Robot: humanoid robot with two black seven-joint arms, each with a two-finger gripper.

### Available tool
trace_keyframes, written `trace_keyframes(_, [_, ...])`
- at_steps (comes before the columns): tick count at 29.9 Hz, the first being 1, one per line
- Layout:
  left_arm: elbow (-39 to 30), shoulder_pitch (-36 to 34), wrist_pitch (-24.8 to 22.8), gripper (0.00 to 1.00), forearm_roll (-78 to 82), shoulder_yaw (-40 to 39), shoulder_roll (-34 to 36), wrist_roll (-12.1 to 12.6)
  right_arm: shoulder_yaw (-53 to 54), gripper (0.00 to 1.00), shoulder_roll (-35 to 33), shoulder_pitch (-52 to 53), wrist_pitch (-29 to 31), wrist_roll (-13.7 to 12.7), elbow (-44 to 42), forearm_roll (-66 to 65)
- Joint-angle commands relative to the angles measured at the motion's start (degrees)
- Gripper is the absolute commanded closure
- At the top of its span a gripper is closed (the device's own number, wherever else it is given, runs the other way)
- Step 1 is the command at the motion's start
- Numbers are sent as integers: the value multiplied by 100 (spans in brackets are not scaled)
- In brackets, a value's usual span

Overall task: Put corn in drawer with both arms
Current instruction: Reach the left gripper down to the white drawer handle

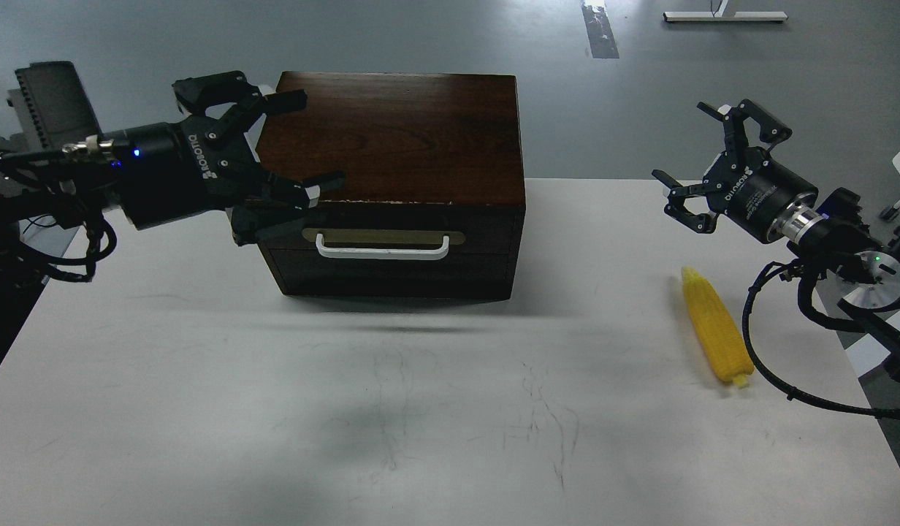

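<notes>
The corn (716, 328) lies on the white surface (435, 409) at the right. Above it the right gripper (695, 164) hangs, jaws spread, empty. Farther back the drawer (391, 245) sits closed; the left gripper (285, 142) hovers at the cabinet's (406, 139) left corner, jaws spread.

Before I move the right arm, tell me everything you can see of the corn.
The bright yellow, tapered toy-like corn cob lies flat on the white table, right of the dark wood box cabinet and apart from it. Rows of kernels run along it; it looks like plastic. Its pointed tip faces away from the robot, and its blunt end, with a small stub, faces the near edge. Nothing touches it but the table. The right gripper hovers open above and beyond it.
</notes>
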Motion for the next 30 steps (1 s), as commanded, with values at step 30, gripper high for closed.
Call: trace_keyframes(30, [1054, -535, -28, 7, 486, 1409, -1287, 0, -10, 0, 8, -69, -1, 18, 0, 0])
